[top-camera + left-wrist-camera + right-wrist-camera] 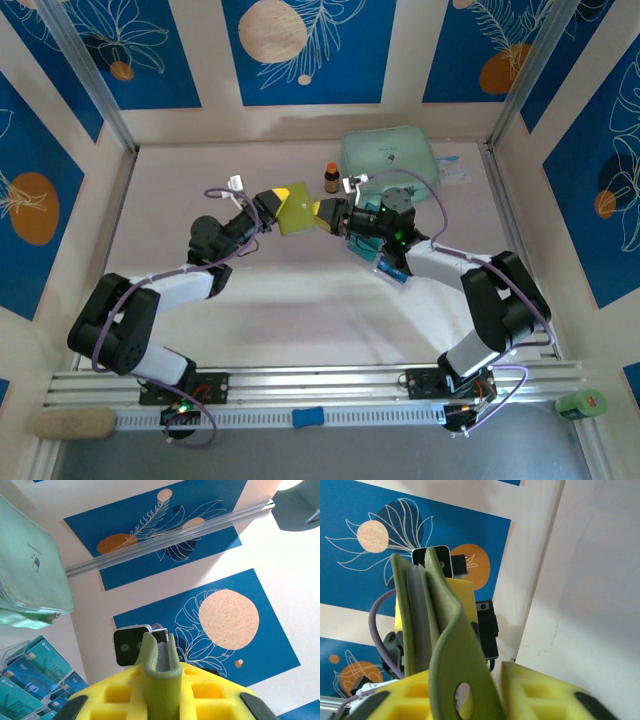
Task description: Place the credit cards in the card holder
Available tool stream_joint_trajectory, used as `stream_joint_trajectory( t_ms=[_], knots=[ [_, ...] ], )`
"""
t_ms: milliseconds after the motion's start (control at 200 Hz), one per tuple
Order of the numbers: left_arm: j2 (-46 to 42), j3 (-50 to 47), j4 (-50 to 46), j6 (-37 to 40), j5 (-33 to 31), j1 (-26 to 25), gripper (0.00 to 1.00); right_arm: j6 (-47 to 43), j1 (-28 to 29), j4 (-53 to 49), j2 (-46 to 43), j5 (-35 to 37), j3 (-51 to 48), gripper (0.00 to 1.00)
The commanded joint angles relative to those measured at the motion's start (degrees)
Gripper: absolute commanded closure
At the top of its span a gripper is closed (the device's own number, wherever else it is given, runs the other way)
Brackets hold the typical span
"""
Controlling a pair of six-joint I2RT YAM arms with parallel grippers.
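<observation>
Between left fingers and right fingers, card holder.

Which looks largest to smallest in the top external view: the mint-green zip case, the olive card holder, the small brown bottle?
1. mint-green zip case
2. card holder, possibly nearer the camera, but clearly smaller than the case
3. brown bottle

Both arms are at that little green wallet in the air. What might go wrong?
1. The olive-green folding card holder hangs between the left gripper and right gripper; a loosened grip could drop it.
2. The teal-blue credit cards sit in their clear plastic tray, with both grippers busy.
</observation>
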Motion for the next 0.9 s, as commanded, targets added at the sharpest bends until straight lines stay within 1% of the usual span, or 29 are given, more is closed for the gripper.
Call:
stream_joint_trajectory(
  t_ms=[0, 50, 155, 210, 340, 360, 405, 470, 510, 535, 640, 735, 770, 895],
  knots=[
    [0.6, 2.2, 4.2, -0.1, 0.4, -0.8, 1.0, 2.4, 0.3, 4.9, 1.2, -3.3, 0.7, 0.82],
    [0.7, 2.2, 4.1, -0.1, 0.4, -0.9, 1.0, 2.5, 0.3, 5.3, 1.4, -3.6, 0.8, 0.88],
    [0.9, 2.2, 3.8, -0.1, 0.6, -1.0, 1.0, 3.1, 0.4, 6.4, 1.9, -3.9, 0.8, 0.93],
    [0.9, 2.1, 3.5, 0.0, 0.7, -1.0, 1.0, 3.4, 0.4, 7.2, 2.0, -4.1, 0.9, 1.0],
    [1.0, 1.5, 1.6, 1.8, 1.1, -0.9, 1.0, 4.0, 0.4, 8.3, 2.4, -4.1, 0.4, 1.0],
    [0.9, 1.4, 1.2, 2.1, 1.2, -0.9, 0.94, 4.1, 0.4, 8.3, 2.4, -4.0, 0.2, 1.0],
    [0.5, 0.9, -0.2, 3.4, 1.3, -0.7, 0.77, 3.9, 0.4, 8.3, 2.3, -3.7, -0.4, 1.0],
    [-0.3, -0.2, -2.5, 5.5, 1.3, -0.3, 0.61, 3.6, 0.4, 8.3, 2.0, -2.7, -1.7, 1.0],
    [-0.9, -1.0, -4.0, 6.7, 1.2, 0.1, 0.49, 3.4, 0.4, 8.3, 1.9, -2.1, -2.6, 1.0],
    [-1.4, -1.5, -4.9, 7.4, 1.2, 0.4, 0.44, 3.2, 0.5, 8.2, 1.8, -1.6, -3.2, 1.0],
    [-3.5, -3.5, -8.9, 10.5, 1.2, 1.5, 0.3, 2.3, 0.5, 7.6, 1.6, 0.0, -5.2, 1.0],
    [-5.5, -4.9, -13.1, 13.5, 1.3, 2.4, 0.2, 1.0, 0.9, 6.5, 1.6, 1.5, -7.0, 1.0],
    [-6.4, -5.4, -15.1, 14.8, 1.3, 2.7, 0.14, 0.6, 1.2, 6.2, 1.8, 2.0, -7.7, 1.0],
    [-10.1, -6.2, -24.1, 20.2, 0.7, 3.5, 0.03, -0.5, 2.5, 6.2, 2.8, 3.6, -9.7, 1.0]
  ],
)
